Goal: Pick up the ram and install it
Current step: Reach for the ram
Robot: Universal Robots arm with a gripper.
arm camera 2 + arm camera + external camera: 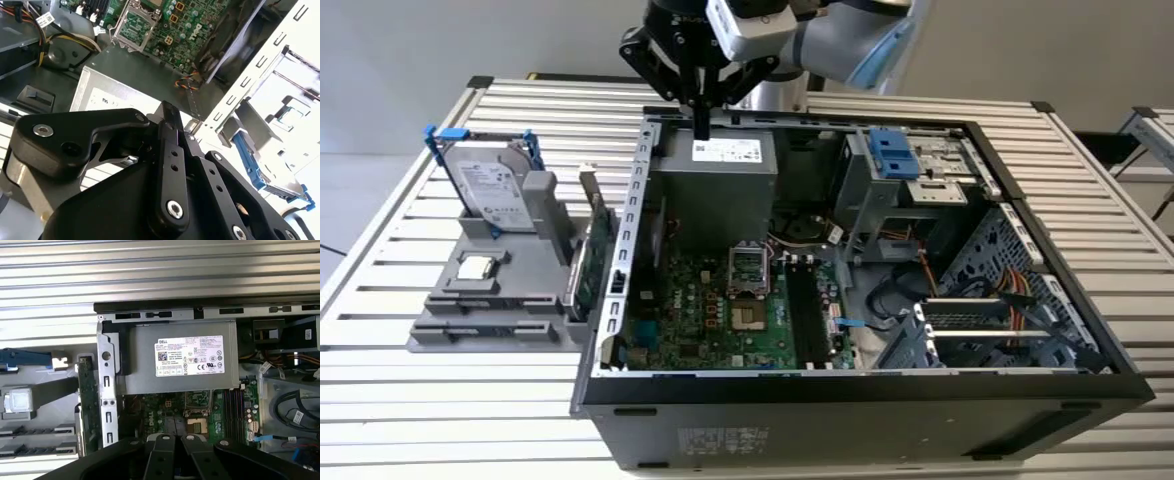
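White printed label on power supply (189, 356); second label on hard drive (494, 190); fine print unreadable.

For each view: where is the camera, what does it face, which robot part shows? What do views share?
Exterior view: off-arm, raised, facing the open computer case; arm and tool show.
First wrist view: wrist-mounted, above the power supply; tool shows.
Second wrist view: wrist-mounted, facing the motherboard past the tool.
All share the power supply.
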